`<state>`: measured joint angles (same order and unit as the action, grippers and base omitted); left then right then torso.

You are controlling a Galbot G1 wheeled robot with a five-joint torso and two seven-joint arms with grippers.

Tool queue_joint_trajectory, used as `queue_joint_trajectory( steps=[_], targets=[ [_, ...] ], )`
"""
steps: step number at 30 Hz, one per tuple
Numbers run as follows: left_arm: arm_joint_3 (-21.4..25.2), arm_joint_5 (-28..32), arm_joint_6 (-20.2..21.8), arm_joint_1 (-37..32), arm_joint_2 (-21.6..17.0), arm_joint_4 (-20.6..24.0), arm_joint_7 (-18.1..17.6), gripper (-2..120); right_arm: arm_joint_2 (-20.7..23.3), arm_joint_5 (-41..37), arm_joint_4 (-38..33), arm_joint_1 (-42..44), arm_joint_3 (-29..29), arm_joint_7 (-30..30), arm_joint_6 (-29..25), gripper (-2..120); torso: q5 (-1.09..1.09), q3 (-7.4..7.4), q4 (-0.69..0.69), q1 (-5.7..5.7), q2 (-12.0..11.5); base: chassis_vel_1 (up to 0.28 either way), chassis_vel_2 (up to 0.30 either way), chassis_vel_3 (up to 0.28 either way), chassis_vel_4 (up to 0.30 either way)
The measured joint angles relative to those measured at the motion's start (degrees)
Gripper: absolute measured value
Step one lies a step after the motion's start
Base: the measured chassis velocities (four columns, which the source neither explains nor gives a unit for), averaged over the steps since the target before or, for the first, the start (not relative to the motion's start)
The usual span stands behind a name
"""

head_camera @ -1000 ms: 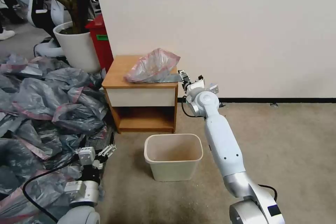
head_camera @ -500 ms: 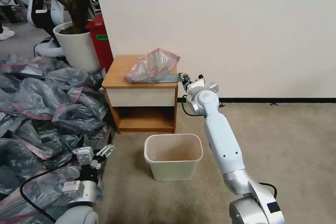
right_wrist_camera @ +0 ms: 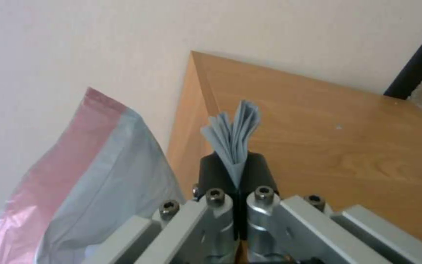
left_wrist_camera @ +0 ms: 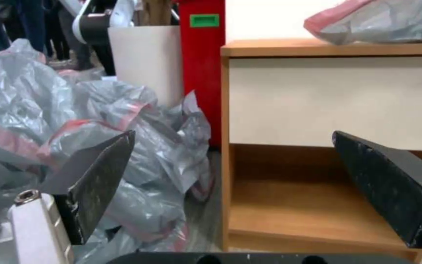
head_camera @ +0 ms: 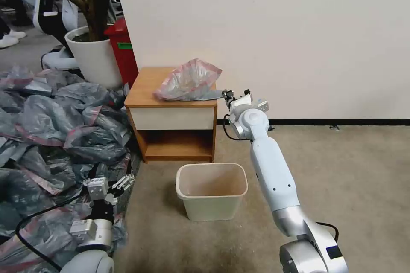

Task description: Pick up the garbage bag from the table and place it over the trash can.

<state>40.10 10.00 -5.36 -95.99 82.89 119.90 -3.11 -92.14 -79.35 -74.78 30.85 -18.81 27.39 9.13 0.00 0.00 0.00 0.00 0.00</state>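
Observation:
The garbage bag (head_camera: pixel 188 80), crinkly grey with a pink band, lies puffed up on the wooden table (head_camera: pixel 145 89) against the wall. My right gripper (head_camera: pixel 226 94) is at the table's right edge, shut on a pleated grey corner of the bag (right_wrist_camera: pixel 235 132); the pink-banded part of the bag (right_wrist_camera: pixel 99 165) hangs beside it above the table top (right_wrist_camera: pixel 318 128). The cream trash can (head_camera: pixel 211 204) stands on the carpet in front of the table. My left gripper (head_camera: pixel 124 181) hovers low at the left, open and holding nothing; its black fingers (left_wrist_camera: pixel 99 176) face the table's shelf (left_wrist_camera: pixel 318 205).
A heap of similar grey bags (head_camera: pixel 51 123) covers the floor at the left, right under the left arm. A white plant pot (head_camera: pixel 94 55) and a red bin (head_camera: pixel 124 51) stand to the left of the table. Bare carpet (head_camera: pixel 341 170) stretches to the right.
My right gripper has drawn slightly to the right with the bag's corner, and the bag has shifted a little with it. The left arm has drifted slightly left.

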Motion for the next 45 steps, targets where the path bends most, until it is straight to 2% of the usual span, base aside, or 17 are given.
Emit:
queue_joint_trajectory(
  steps=[11,15,16,18,23,26,28,30,38,45],
  targets=[
    [0.3,0.1,-0.1,0.6,-0.1,-0.8,-0.1,100,0.0,-0.6,-8.8,6.1,2.3,1.8,-0.2,0,0.0,0.0,0.0,0.0,0.0,0.0,0.0,0.0,0.0],
    [0.2,0.1,-0.1,0.8,-0.2,-1.1,-0.1,100,0.0,-1.7,-16.2,11.1,3.3,3.5,-0.2,0,0.01,0.0,0.0,0.0,0.0,0.0,0.0,0.0,0.0],
    [0.2,0.1,-0.1,0.8,-0.2,-1.1,-0.1,100,0.0,-1.7,-16.2,11.1,3.3,3.5,-0.2,0,0.01,0.0,0.0,0.0,0.0,0.0,0.0,0.0,0.0],
    [0.2,0.2,-0.1,1.0,-0.3,-1.4,-0.1,100,0.7,-1.8,-21.7,14.7,4.0,4.4,-0.2,0,0.0,0.0,0.02,0.0,0.0,0.0,0.0,0.0,0.0],
    [0.0,0.2,-0.1,1.4,-0.4,-1.6,-0.1,100,2.0,-2.1,-27.6,20.2,4.8,5.6,-0.1,0,0.01,0.0,0.0,0.0,0.0,0.0,0.0,0.0,0.0],
    [-0.4,0.2,-0.1,2.0,-0.4,-2.1,-0.2,100,3.7,-1.2,-34.2,29.1,6.8,6.5,-0.1,0,0.01,-0.01,-0.02,0.0,0.0,0.0,0.0,0.0,0.0],
    [-0.5,0.2,-0.1,2.0,-0.3,-2.1,-0.2,100,3.8,-1.1,-34.7,29.9,7.1,6.6,-0.1,0,0.01,-0.01,-0.02,-0.01,0.0,0.0,0.0,0.0,0.0],
    [-0.7,0.2,-0.2,2.2,-0.4,-2.5,-0.2,100,4.6,1.4,-37.7,36.3,9.5,6.3,-0.1,0,0.0,0.0,0.0,0.0,0.0,0.0,0.0,0.0,0.0],
    [-0.9,0.3,-0.4,2.4,-1.3,-2.8,-0.2,100,6.4,10.4,-37.1,47.4,14.5,3.3,-2.1,0,0.0,-0.01,-0.01,0.0,0.0,0.0,0.0,0.0,0.0],
    [-2.0,0.3,-0.8,2.9,-1.4,-3.8,-0.2,100,8.3,14.2,-35.7,46.8,13.9,2.8,-3.4,0,0.0,0.0,0.0,0.0,0.0,0.0,0.0,0.0,0.0]
  ],
)
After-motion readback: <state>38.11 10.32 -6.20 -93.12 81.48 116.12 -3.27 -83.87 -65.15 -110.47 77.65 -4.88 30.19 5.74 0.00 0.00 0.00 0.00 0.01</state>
